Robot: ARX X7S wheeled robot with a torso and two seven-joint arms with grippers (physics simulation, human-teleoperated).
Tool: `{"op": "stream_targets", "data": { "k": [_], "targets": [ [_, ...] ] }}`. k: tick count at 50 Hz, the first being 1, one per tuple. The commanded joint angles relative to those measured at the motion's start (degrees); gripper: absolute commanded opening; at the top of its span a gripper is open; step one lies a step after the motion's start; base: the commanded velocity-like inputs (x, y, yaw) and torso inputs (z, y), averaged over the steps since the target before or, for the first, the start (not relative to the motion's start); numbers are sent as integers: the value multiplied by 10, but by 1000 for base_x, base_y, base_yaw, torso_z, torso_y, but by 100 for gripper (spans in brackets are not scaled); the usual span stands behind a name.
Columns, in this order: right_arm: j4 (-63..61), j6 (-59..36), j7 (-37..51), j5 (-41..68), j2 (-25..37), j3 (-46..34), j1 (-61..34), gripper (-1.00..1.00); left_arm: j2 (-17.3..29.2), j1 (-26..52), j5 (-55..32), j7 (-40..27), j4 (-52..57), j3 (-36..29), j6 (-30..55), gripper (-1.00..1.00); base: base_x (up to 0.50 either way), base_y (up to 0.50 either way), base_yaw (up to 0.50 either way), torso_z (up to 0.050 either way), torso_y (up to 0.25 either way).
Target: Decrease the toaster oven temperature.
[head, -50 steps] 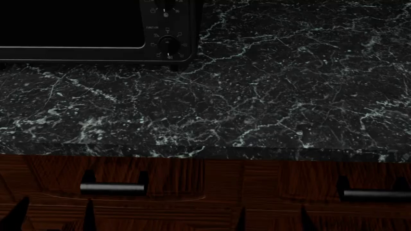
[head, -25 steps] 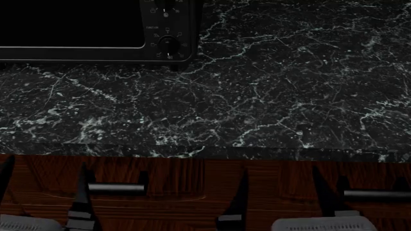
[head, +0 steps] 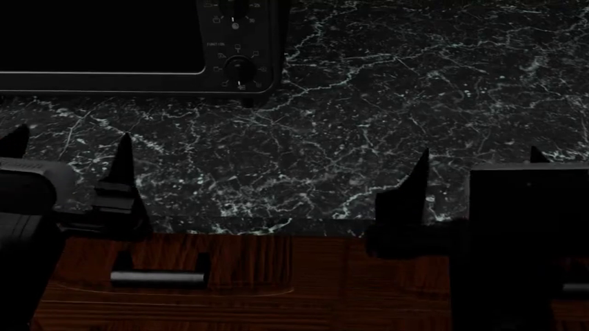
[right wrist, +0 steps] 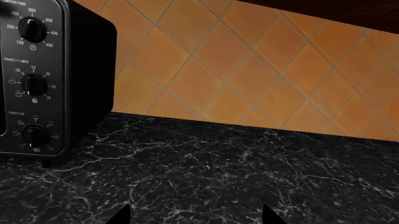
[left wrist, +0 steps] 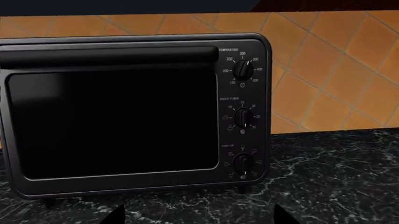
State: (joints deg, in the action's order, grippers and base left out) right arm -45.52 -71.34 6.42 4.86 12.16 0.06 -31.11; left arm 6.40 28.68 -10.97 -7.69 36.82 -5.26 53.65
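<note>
Toaster oven [head: 138, 45] top cut off in head view; temperature knob [left wrist: 242, 70] pointer unreadable.

Bare counter [head: 387, 103] before toaster oven [left wrist: 124, 116]

toaster oven [left wrist: 124, 116]: matt black, glossy door | counter [head: 387, 103]: polished black marble | drawer front [head: 276, 276]: dark wood
</note>
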Motion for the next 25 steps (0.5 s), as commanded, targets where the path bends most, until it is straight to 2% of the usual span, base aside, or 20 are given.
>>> {"op": "stream_targets", "data": {
  "k": [1,5,19,25],
  "targets": [
    [-17,-102,-41,30,32,10,-115,100,-27,117,-36,-5,-14,8,109,100,0,0,0,0,0],
    [-12,-125,-46,35,28,33,-149,100,-36,140,-44,-10,-31,9,116,100,0,0,0,0,0],
    [-18,-149,-48,46,28,18,-174,100,-26,142,-63,-22,-21,4,111,100,284,-39,0,0,0],
    [-18,-154,-50,52,20,22,-172,100,-23,138,-69,-27,-16,2,111,100,169,-194,0,0,0]
  ]
}}
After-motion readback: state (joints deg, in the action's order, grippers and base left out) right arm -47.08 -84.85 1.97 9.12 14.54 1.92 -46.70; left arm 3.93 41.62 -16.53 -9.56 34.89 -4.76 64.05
